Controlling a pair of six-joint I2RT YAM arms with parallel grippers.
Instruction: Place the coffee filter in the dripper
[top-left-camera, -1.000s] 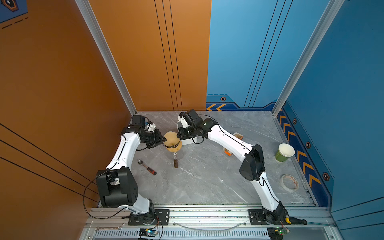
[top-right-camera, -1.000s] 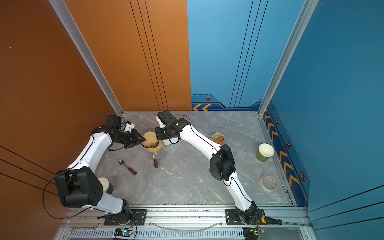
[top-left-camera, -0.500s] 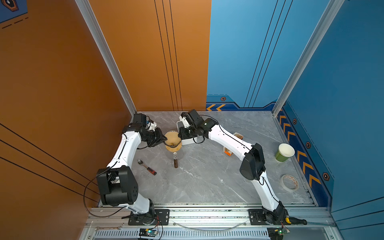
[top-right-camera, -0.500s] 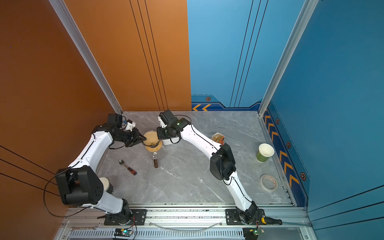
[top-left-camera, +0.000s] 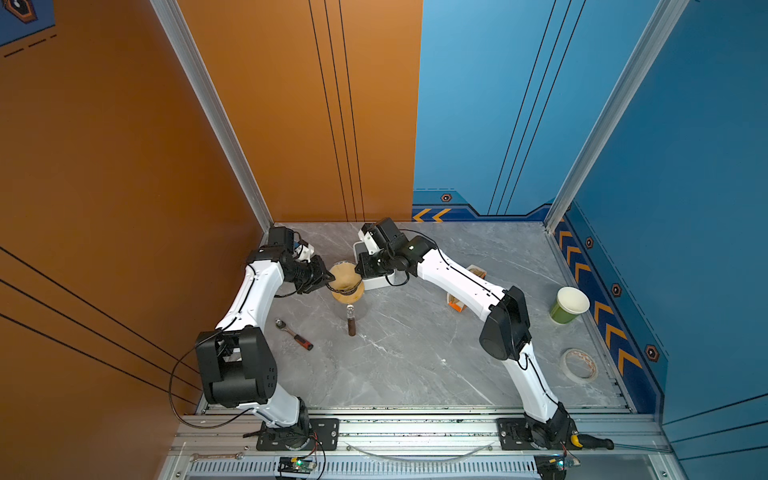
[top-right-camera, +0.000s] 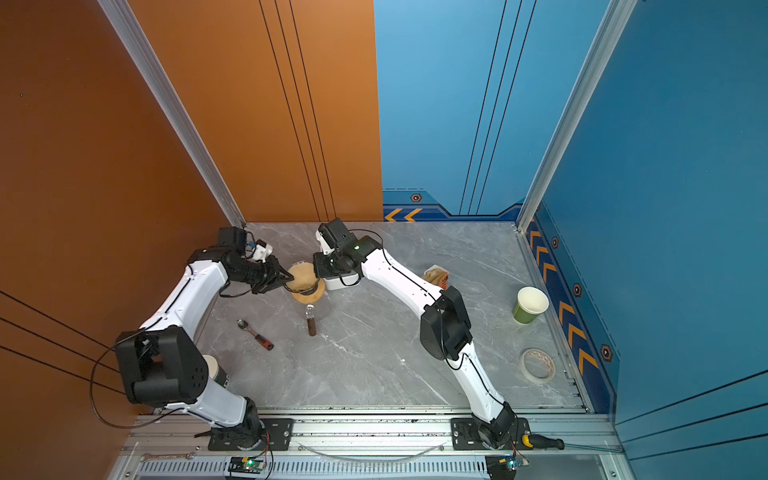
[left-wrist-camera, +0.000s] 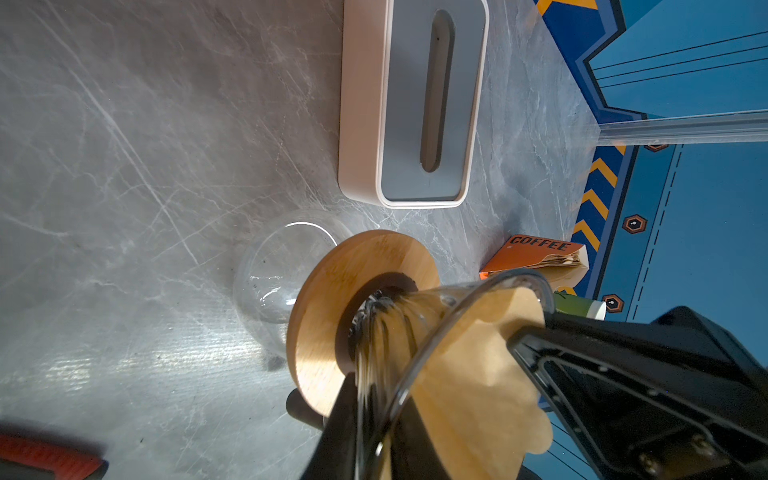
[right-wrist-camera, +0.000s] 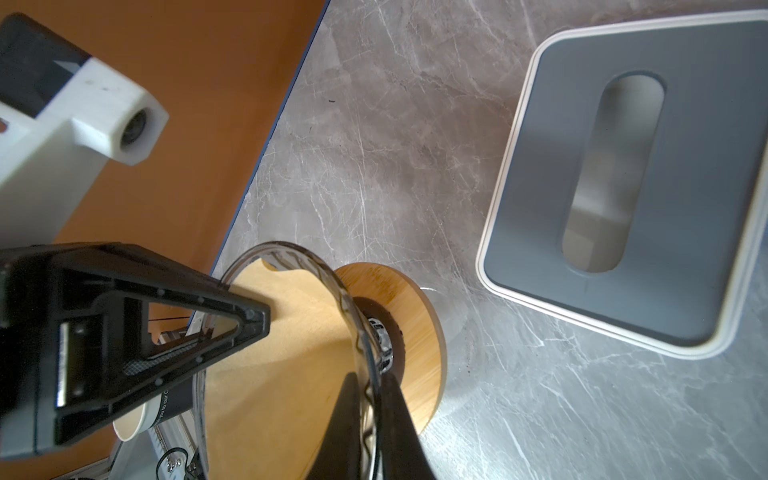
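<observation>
2 wrist views show left gripper (left-wrist-camera: 376, 399) and right gripper (right-wrist-camera: 370, 386) pinching dripper (left-wrist-camera: 390, 324) rim, coffee filter (left-wrist-camera: 478, 374) inside; top views hide contact.

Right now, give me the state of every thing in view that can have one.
coffee filter: opened out, inside the dripper.
dripper: upright in the wooden ring, rim pinched on two sides.
left end effector: shut on the dripper.
right end effector: shut on the dripper.
glass server: upright, looks empty.
COFFEE box: open, filters showing.
green paper cup: upright, looks empty.
</observation>
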